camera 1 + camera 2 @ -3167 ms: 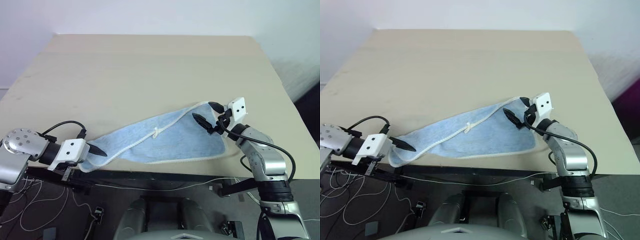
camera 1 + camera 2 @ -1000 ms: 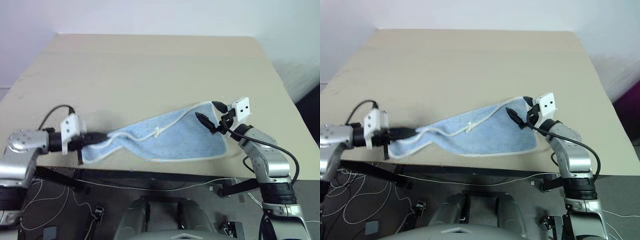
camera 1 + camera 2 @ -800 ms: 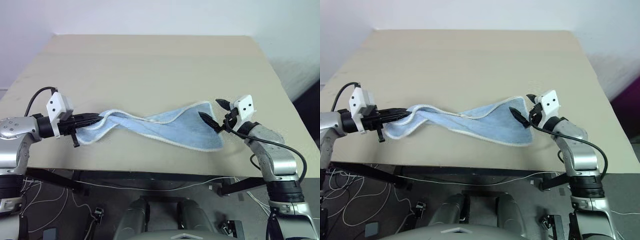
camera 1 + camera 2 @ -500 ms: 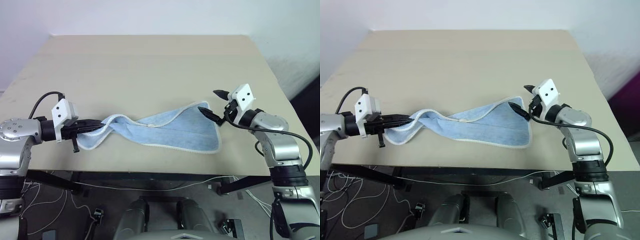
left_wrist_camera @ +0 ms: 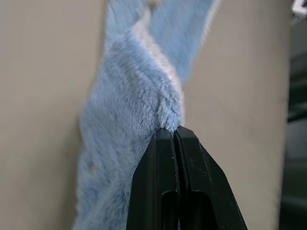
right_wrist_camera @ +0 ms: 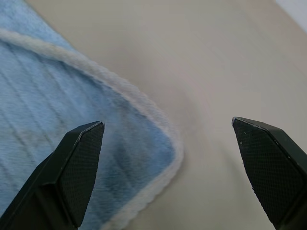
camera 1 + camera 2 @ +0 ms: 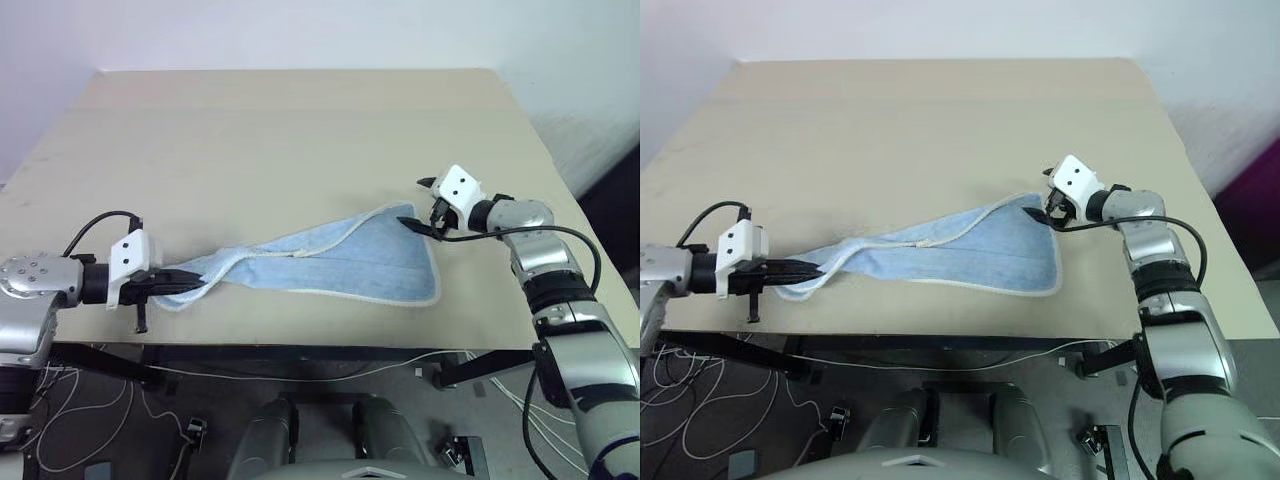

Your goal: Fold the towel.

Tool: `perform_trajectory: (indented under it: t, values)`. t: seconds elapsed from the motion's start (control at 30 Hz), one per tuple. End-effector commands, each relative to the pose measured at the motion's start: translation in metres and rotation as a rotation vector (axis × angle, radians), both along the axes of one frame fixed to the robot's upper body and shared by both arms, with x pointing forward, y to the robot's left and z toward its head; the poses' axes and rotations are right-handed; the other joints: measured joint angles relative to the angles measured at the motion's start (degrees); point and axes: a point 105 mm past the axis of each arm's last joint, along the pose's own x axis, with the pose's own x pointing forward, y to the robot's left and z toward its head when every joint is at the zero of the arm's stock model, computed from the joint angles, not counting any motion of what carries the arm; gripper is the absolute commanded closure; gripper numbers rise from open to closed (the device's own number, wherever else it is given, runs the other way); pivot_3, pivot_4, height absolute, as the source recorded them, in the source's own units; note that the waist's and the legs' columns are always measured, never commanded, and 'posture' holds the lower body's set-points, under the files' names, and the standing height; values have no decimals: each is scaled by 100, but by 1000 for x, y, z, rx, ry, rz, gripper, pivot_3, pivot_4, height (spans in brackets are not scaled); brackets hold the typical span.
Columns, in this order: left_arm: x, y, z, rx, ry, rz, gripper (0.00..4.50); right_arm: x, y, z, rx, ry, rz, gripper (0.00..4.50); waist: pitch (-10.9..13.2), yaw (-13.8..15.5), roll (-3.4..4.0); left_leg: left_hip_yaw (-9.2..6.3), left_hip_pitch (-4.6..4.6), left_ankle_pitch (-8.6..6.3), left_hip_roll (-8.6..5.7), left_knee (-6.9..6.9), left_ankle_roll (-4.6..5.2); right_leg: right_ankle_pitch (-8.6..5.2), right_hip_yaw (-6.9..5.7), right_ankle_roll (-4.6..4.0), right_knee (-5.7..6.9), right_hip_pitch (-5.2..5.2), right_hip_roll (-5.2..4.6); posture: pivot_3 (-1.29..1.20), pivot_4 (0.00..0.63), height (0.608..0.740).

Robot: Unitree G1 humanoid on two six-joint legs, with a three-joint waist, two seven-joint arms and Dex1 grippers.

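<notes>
Reaching in low from the near left corner of the worktop (image 7: 300,130), the left arm lies almost level, and its left tool (image 7: 190,283) has both black fingers pressed together on a bunched end of the towel (image 7: 350,262). The left wrist view shows that pinch closely: the 2 fingers meet flat against each other with a tuft of pile caught at their tips (image 5: 171,125).

The right arm stretches forward along the right side, wrist bent inward, so that the right tool (image 7: 420,205) points left and slightly downward at the towel's far right corner. Its 2 fingers stand wide apart, holding nothing; in the right wrist view the rounded corner lies between and below them on the bare surface.

No writing or label can be read on the cloth.

The towel lies on the near half of the worktop, drawn into a long wedge: narrow and twisted at the left, broad and flat at the right. It is light blue, plush terry with faint ribbing, bordered by a white stitched edging. The worktop is smooth, matt beige.
</notes>
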Motion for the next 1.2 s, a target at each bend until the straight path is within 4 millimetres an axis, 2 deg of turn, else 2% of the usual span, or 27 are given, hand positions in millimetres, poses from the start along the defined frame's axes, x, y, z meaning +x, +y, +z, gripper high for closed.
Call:
perform_trajectory:
  t: [0.03,0.27,0.3,0.37,0.57,0.73,0.77,1.03,1.2]
  values:
    - [-3,5,2,37,-14,-6,4486,6,6,4,-24,7,33,0,1,0,2,0,0,0,0,0,0,0,0,0,0,1,0,0,150,740]
    - [-5,5,-2,36,-7,-9,4486,10,22,-3,-35,41,68,0,2,-2,3,0,0,0,-1,1,0,0,0,0,1,0,0,0,150,740]
    - [-5,5,-2,36,-6,-9,4497,10,24,-3,-35,42,76,185,2,-3,3,0,0,0,-1,1,0,0,0,0,1,0,0,0,150,740]
    - [-5,5,-2,36,-5,-7,4500,9,26,-3,-28,43,92,599,2,-4,3,0,0,0,-1,1,0,0,0,0,1,0,0,0,150,740]
    - [-4,8,-3,29,-16,14,4500,1,27,2,-30,9,152,2583,3,-11,4,0,0,0,-1,1,0,0,0,0,3,-1,1,0,150,740]
    - [10,8,13,-85,-70,88,4500,-5,20,13,-33,-39,161,4273,3,-3,4,-1,0,0,-1,2,0,0,0,0,4,-1,1,0,150,740]
    - [14,8,18,-121,-82,111,4500,-6,17,17,-34,-52,157,4439,4,16,6,-1,0,0,-1,3,0,0,0,0,4,-1,1,0,150,740]
    - [46,22,55,-310,-191,288,4500,-4,-14,61,-43,-190,56,4439,5,26,8,0,-2,0,-4,7,0,0,-1,0,6,-3,2,0,150,740]
    - [85,19,88,-371,-372,396,4500,6,-25,98,-42,-329,-44,4439,6,26,8,0,-7,1,-5,12,-1,0,-1,1,13,-9,4,0,150,740]
